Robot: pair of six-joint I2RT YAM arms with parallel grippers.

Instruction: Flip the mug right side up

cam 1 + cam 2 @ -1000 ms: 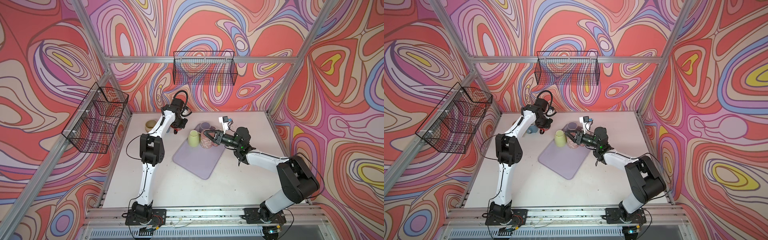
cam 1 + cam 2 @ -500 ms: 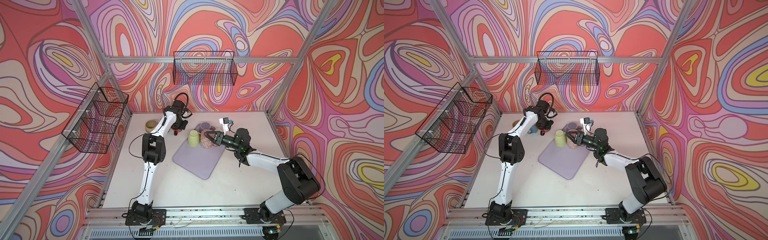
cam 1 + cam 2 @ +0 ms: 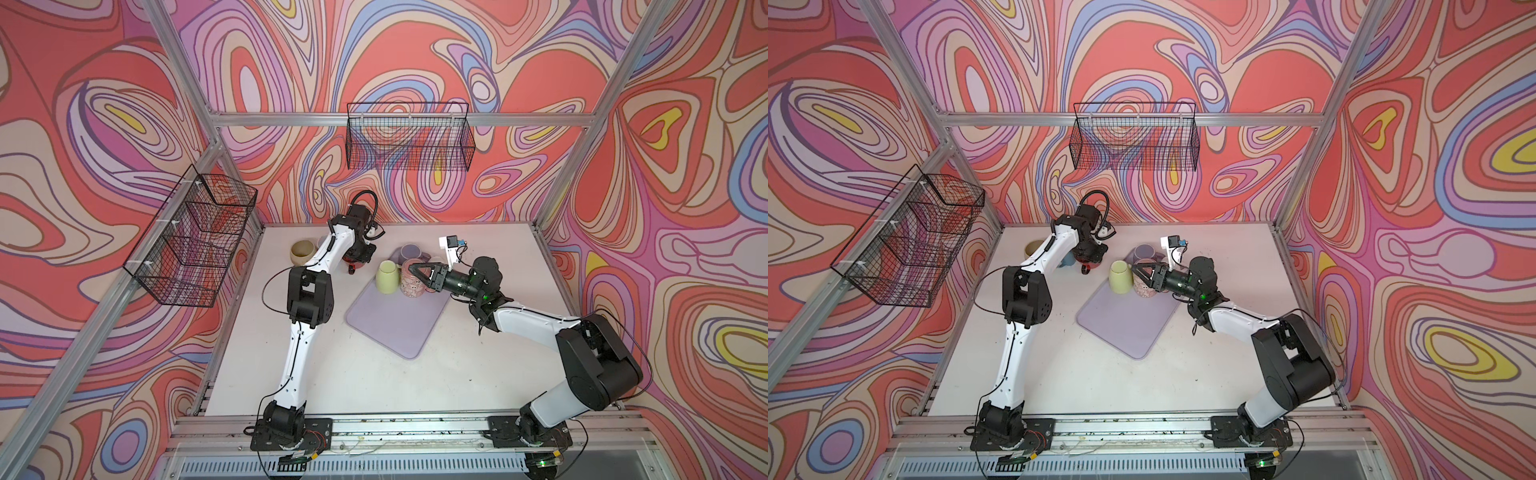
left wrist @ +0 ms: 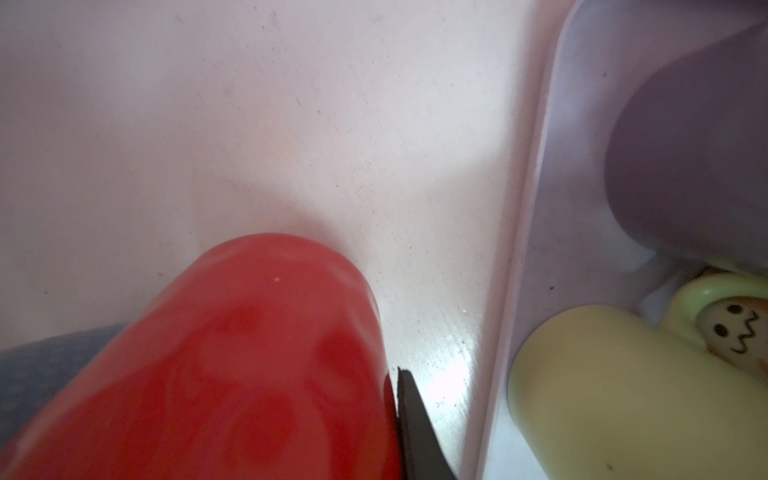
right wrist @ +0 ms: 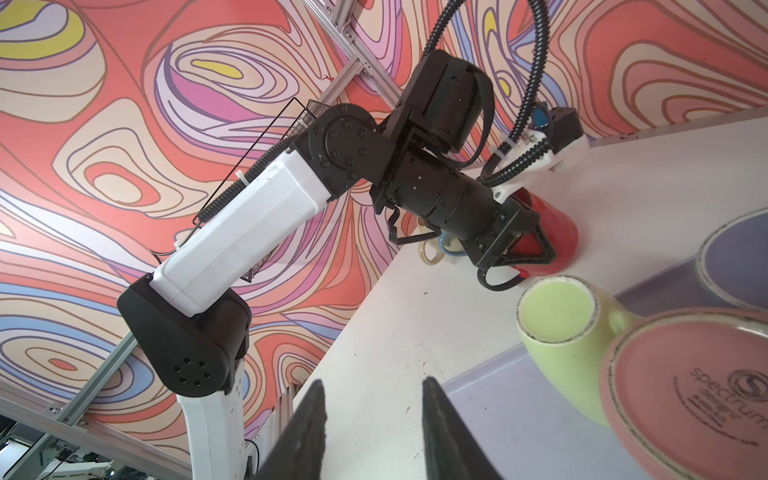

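Observation:
A red mug (image 3: 354,262) lies low over the table at the back, left of the purple mat (image 3: 395,328). My left gripper (image 3: 360,252) is shut on it. In the left wrist view the red mug (image 4: 249,353) fills the near corner, with one black finger (image 4: 411,424) pressed against its side. The right wrist view shows the red mug (image 5: 557,232) tilted in the left gripper (image 5: 519,257). My right gripper (image 3: 415,272) hovers over an upside-down pink mug (image 3: 412,287). It stands open (image 5: 372,386) with only table between its fingers.
A yellow-green mug (image 3: 388,277) and a purple mug (image 3: 411,252) stand upside down on the mat beside the pink one. A beige mug (image 3: 302,252) and a blue mug (image 3: 1067,259) sit at the back left. Wire baskets (image 3: 409,141) hang on the walls.
The left arm's elbow has shifted slightly to the right while it keeps hold of the red mug. The right gripper stays over the pink mug, its jaws a touch wider.

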